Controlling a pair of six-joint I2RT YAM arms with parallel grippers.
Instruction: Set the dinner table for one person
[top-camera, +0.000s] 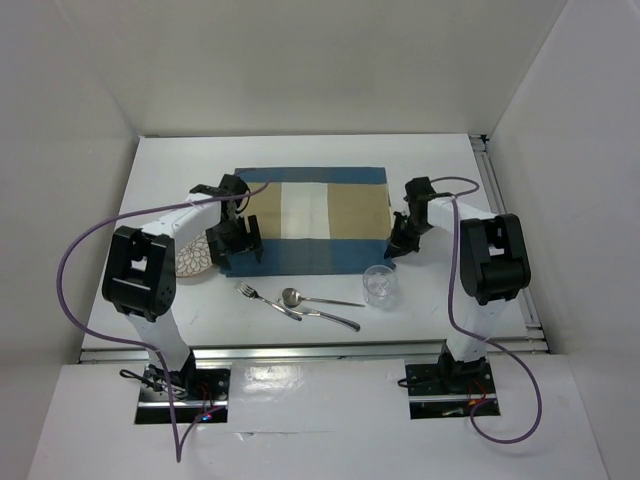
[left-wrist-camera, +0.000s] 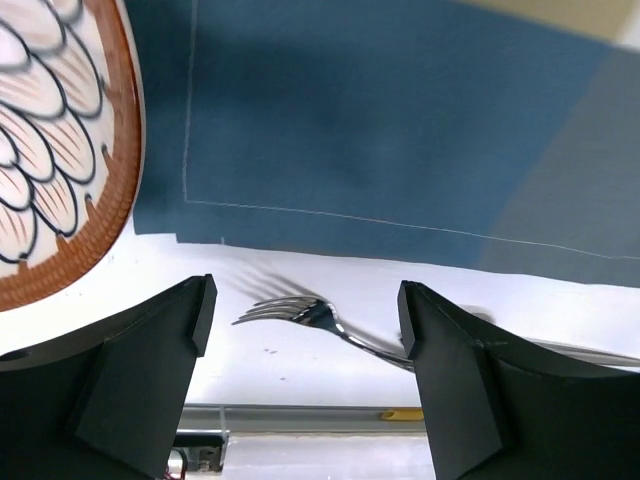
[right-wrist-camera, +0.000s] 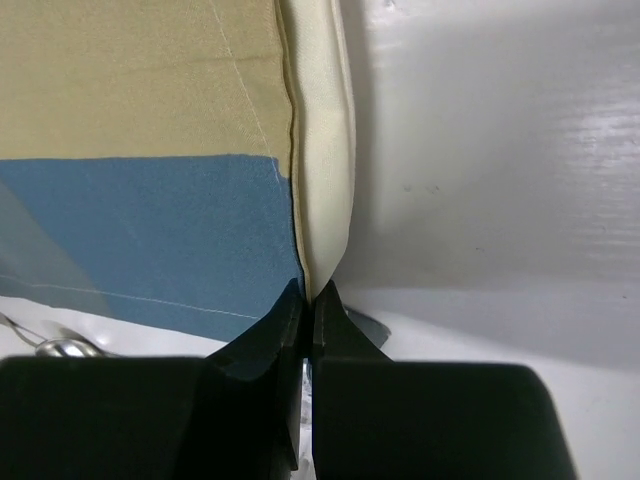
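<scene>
While the dinner table carries every piece of the setting, nothing sits in its final spot, so the task looks early. Far left, the patterned plate lies on the bare top at the placemat's left edge, not on it. The left gripper hangs over the mat's near-left corner, jaws spread wide, holding nothing. The left wrist view shows the fork on the white surface just off the cloth's near edge. Next along, the spoon and a knife lie with the fork in a loose, crossed bunch in front of the mat, well short of a proper layout. The glass stands just off the mat's near-right corner. The right gripper is clamped tight on the mat's right edge near that corner, where the cloth is turned up and shows a cream underside, so squaring or flattening the mat appears to be the step in hand. Left to do, by judgement: settle the mat, put the plate on it, lay the cutlery beside it and place the glass. Hard to read: the left arm covers part of the plate from above and the wrist view crops it, so whether its rim overlaps the cloth is unclear. The right fingers hide how much cloth they hold.
</scene>
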